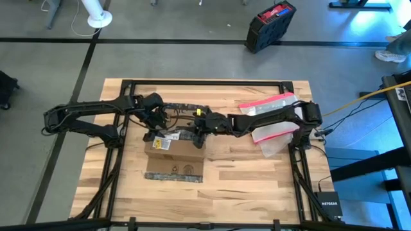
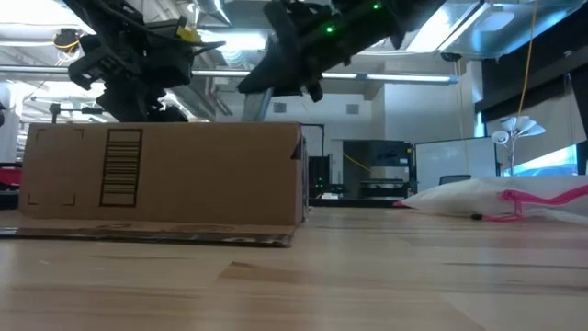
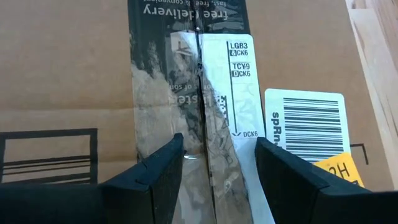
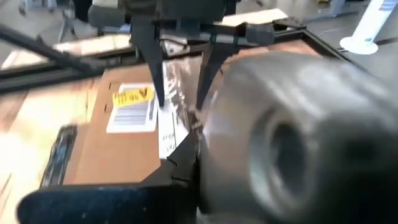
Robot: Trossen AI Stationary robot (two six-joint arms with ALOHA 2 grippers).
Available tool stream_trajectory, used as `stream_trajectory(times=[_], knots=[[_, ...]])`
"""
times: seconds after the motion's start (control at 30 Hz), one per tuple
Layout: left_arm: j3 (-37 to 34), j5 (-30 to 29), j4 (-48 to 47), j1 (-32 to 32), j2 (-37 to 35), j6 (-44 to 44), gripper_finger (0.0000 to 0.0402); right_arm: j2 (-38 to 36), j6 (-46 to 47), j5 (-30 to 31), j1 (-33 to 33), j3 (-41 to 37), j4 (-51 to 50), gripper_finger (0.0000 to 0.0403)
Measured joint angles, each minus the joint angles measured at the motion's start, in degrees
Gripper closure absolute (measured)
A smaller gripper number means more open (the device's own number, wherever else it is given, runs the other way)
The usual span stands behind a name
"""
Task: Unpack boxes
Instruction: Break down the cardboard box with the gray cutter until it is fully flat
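The cardboard box (image 1: pixel 173 154) lies flat on the wooden table (image 1: pixel 257 192), a little left of its middle, already open at the bottom with its taped flaps spread on the table, with both grippers gathered over its far edge; the step in hand looks like breaking the seal along the black tape strip (image 3: pixel 186 93) that covers the centre seam; the left gripper (image 3: pixel 217 155) hangs just above the box top with its fingers parted, straddling the torn tape and the seam, gripping nothing; the right gripper (image 1: pixel 200 131) comes in from the other side, and whether its fingers are closed or parted I cannot tell; the next move probably calls for a finger lowered into the seam and drawn along it, so a flap can be lifted; the left wrist view shows the split tape, the white barcode label (image 3: pixel 308 127) and the yellow sticker beside it; the high view shows the clear plastic pouch (image 1: pixel 273 122) lying under the right arm; the low view shows the box's side closed, both arms above it
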Motion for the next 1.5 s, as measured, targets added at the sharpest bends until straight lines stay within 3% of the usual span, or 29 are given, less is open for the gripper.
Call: stream_trajectory(times=[0.8,1.0,1.27,1.5], knots=[[-0.2,-0.5,-0.9,0.0,0.1,-0.2,0.0210,-14.0,-4.9,-2.4,-0.1,-0.2,-35.5,0.0331],[2.0,-0.9,-2.3,-0.1,0.0,-2.0,0.0210,-17.6,-0.9,-1.7,-0.1,-0.1,-32.7,0.0331],[13.6,-6.3,-9.3,0.0,-0.3,-3.0,0.0210,-17.9,5.6,-4.0,-0.1,0.0,-22.3,0.0331],[20.3,-6.0,-16.6,0.0,-1.5,-8.7,0.0210,-16.7,5.4,-1.3,-2.2,0.0,-16.7,0.0331]])
